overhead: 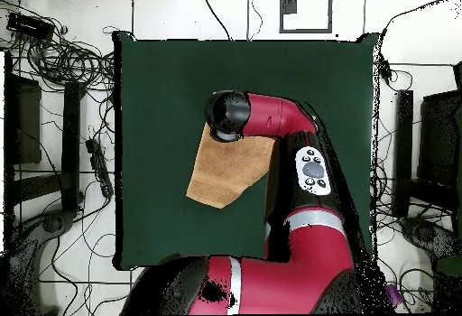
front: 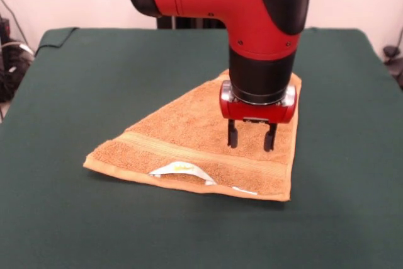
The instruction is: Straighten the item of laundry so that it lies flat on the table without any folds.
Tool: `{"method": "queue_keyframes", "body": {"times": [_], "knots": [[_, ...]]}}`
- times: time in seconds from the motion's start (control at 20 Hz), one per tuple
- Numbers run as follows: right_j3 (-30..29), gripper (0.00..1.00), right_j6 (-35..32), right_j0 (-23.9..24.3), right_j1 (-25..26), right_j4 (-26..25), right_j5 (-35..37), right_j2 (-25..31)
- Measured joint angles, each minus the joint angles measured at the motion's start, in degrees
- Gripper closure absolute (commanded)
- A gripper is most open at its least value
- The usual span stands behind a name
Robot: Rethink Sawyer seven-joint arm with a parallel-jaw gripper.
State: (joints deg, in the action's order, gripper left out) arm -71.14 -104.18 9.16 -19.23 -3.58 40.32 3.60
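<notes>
Front view, nearest first: bare dark green cloth-covered rectangular tabletop (front: 75,231) along the near edge. Beyond it lies the small orange-tan terry towel (front: 182,130), near the tabletop's centre and slightly toward 3 o'clock. It is not flat: it shows as a rough triangle, with a long hemmed edge at 6 o'clock, a point at 9 o'clock and an apex at about 1 o'clock that runs under the arm. A woven band (front: 189,150) runs parallel to the near edge. A white label (front: 178,169) curls up off the near hem; a second small white strip (front: 244,190) shows further along toward 4 o'clock.

The red-bodied pincer with two black fingers (front: 251,137) hangs over the towel's 3 o'clock side, pointing down. The fingers are spread apart, with nothing between them, and the tips are at or just above the pile; contact cannot be told. The red and black arm (front: 252,17) comes down from 12 o'clock and hides the towel's far corner.

Overhead view: the arm's wrist (overhead: 227,114) covers the towel's (overhead: 226,170) far end, and the pincer itself is hidden. Tangled cables (overhead: 63,60) and dark equipment on the floor surround the tabletop (overhead: 162,78), well clear of the towel.
</notes>
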Motion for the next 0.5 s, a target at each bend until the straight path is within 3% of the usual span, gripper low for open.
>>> {"method": "queue_keyframes", "body": {"times": [0.5], "knots": [[0.0, 0.0, 0.0, -0.92, 2.94, 0.02, -3.71, 0.0]]}}
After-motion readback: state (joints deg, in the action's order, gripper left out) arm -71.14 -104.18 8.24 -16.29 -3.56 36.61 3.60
